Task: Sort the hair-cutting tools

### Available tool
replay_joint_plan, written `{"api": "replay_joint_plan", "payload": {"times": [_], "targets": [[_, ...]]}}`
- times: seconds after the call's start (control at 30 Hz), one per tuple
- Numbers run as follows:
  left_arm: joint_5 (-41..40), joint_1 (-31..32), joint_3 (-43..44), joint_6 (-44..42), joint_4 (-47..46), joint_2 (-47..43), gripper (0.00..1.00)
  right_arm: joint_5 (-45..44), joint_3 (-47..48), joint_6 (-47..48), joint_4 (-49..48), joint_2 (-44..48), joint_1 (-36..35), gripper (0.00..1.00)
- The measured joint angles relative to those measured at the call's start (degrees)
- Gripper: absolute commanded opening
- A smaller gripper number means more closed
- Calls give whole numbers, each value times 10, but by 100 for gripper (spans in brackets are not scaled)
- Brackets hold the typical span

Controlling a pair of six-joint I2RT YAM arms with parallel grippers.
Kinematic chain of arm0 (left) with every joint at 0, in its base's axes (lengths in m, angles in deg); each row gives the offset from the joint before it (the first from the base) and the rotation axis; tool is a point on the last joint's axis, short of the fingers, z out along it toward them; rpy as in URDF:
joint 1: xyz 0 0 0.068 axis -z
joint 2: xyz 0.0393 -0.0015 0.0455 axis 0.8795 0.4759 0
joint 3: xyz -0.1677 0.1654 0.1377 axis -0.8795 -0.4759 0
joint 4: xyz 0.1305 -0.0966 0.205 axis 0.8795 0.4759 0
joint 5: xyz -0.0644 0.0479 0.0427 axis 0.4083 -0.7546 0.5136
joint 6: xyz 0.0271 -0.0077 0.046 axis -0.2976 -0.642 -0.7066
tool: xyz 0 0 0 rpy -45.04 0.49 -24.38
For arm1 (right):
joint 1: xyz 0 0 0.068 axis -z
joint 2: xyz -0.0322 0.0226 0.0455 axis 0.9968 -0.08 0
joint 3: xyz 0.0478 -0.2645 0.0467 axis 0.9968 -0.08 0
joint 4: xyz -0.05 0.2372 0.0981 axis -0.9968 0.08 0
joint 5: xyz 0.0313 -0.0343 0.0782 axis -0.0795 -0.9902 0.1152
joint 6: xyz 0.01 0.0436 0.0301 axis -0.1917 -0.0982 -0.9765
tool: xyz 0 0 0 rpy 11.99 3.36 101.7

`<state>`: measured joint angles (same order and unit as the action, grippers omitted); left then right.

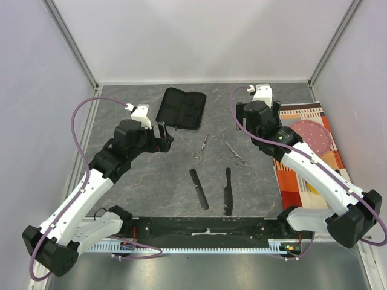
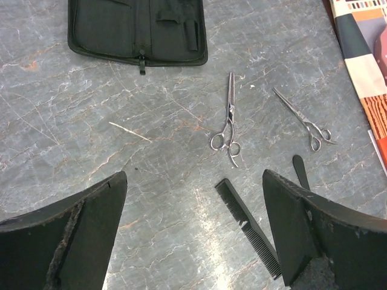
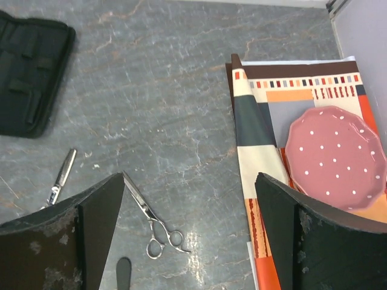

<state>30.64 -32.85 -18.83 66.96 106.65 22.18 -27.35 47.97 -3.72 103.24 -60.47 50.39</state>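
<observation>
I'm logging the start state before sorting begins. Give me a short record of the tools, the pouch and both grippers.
pouch: open flat, far side of table
thinning scissors: on table, untouched
plain scissors: right of them, apart
straight comb: nearer the arms
handled comb: beside straight comb, apart
left gripper: open, empty
right gripper: open, empty
pink plate: on patterned cloth, right edge

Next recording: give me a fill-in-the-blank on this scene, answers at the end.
____ pairs of silver scissors are in view.
The left claw and right claw both stand ____, holding nothing.
The pink dotted plate sits on the robot's ____ side.
The straight comb lies to the robot's ____ of the handled comb.
Missing: two, open, right, left.
</observation>
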Motion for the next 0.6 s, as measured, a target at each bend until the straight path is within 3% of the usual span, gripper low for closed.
{"api": "replay_joint_plan", "payload": {"times": [0.27, 0.6], "targets": [[0, 0, -2, 0, 4, -5, 98, -15, 6, 10, -11, 1, -7, 98], [-4, 0, -7, 1, 10, -12, 96, 41, -30, 18, 8, 11, -8, 98]]}}
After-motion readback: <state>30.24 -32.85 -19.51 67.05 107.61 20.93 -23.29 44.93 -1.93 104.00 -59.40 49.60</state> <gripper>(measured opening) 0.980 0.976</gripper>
